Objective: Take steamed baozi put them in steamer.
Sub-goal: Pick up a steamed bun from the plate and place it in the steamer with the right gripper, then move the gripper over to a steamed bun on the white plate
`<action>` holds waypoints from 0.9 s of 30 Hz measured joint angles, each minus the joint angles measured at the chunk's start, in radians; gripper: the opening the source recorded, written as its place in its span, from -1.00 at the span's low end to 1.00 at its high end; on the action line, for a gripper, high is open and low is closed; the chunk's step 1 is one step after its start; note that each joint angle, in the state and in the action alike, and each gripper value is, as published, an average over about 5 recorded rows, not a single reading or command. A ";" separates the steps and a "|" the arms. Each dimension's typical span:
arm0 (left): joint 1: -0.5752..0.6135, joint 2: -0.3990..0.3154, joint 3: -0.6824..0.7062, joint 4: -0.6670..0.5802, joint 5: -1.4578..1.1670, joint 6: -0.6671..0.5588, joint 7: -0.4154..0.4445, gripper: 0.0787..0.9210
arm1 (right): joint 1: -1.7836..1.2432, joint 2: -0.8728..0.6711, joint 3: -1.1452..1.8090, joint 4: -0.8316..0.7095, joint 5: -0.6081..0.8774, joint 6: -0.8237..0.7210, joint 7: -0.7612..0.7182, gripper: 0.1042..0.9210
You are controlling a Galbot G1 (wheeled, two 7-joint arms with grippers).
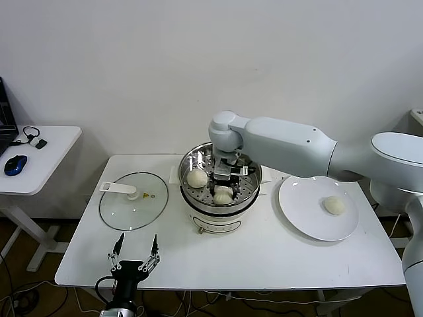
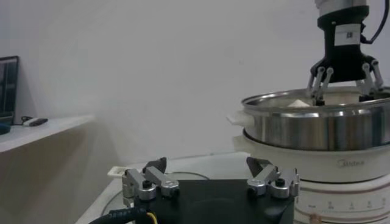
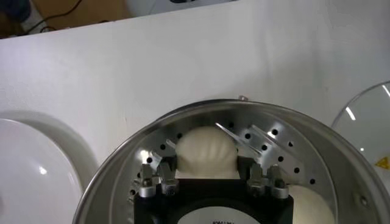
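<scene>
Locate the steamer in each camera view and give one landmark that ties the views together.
Head view: the steamer stands mid-table, between the glass lid and the plate.
Left wrist view: its steel wall fills the right side, on the white base.
Right wrist view: its perforated tray fills the lower half.
Shared landmark: the right gripper reaching into it.

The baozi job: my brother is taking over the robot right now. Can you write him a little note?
Left gripper: open, parked at the table's front edge.
Right gripper: down inside the steamer, over one baozi.
Second baozi: lying in the steamer beside it.
Last baozi in view: on the white plate.
Done: two baozi in view in the steamer.
Left: lift the right arm clear, then fetch the one on the plate.
</scene>
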 measured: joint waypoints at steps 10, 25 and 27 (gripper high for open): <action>0.000 -0.001 0.004 0.003 0.000 -0.001 -0.001 0.77 | 0.009 0.002 0.003 -0.007 0.011 0.004 0.005 0.75; 0.000 -0.002 0.010 0.000 0.002 -0.001 -0.003 0.77 | 0.066 -0.016 0.024 -0.035 0.061 0.013 -0.008 0.76; -0.001 -0.003 0.012 0.000 0.002 -0.001 -0.003 0.77 | 0.080 -0.024 0.029 -0.041 0.073 0.008 -0.009 0.76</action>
